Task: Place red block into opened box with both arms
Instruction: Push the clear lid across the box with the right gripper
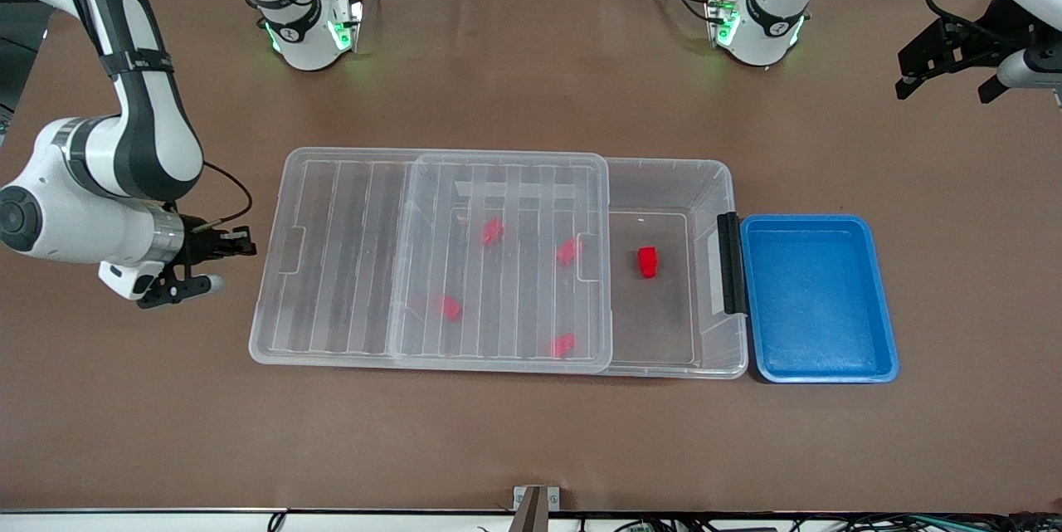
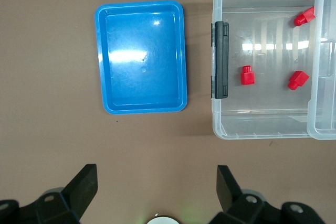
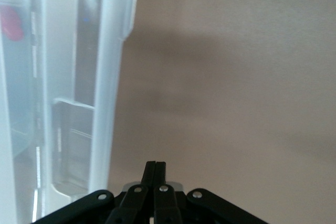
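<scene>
The red block [image 1: 648, 261] lies on the floor of the box [image 1: 712, 183], in the uncovered part near the black handle [image 1: 728, 263]. The ribbed lid [image 1: 348, 258] is slid toward the right arm's end, with four more red blocks [image 1: 494, 231] under it. A blue tray [image 1: 817, 366] sits just beside the handle. The right gripper [image 1: 217, 264], fingers pressed together and empty, hovers by the lid's end. The left gripper [image 1: 946, 71], wide open and empty, waits above the table near the left arm's end.

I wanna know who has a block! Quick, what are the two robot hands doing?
Left gripper: open, holding nothing, up over the table near the blue tray.
Right gripper: shut, holding nothing, beside the lid of the box.
</scene>
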`<state>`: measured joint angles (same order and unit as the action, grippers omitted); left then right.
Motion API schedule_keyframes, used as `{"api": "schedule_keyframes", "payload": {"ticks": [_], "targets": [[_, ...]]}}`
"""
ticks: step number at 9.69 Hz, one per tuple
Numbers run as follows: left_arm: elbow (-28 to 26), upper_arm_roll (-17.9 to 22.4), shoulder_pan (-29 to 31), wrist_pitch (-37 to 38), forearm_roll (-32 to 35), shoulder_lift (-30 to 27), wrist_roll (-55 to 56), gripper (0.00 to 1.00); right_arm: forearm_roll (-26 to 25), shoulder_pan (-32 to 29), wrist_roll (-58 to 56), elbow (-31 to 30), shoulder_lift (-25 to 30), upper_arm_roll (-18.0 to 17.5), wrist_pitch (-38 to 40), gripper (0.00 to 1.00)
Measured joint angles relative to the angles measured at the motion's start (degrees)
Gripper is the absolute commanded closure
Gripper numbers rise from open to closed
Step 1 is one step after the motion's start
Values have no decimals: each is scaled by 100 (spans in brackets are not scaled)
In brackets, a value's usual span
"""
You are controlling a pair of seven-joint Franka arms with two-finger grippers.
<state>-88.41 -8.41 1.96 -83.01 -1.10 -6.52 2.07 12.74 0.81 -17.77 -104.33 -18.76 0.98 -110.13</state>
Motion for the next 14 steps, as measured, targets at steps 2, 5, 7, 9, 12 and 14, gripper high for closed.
{"api": "schedule_keyframes", "payload": {"ticks": [2,5,7,9,12,14], "targets": [[-12,10,5,1,0,10,-1,0,83,92,0,1,-8,-39,4,100],[-15,10,5,1,-1,19,-2,0,539,201,180,29,-133,-319,4,100],[-14,11,6,1,-1,19,-6,0,596,249,533,90,-182,-541,-6,100],[-13,11,6,1,-1,19,-11,0,608,282,958,224,-309,-812,-109,100],[-12,11,6,1,-1,19,-11,0,619,463,1315,317,-511,-986,-481,100],[-12,11,6,1,-1,19,-11,0,619,590,1534,342,-647,-997,-663,100]]}}
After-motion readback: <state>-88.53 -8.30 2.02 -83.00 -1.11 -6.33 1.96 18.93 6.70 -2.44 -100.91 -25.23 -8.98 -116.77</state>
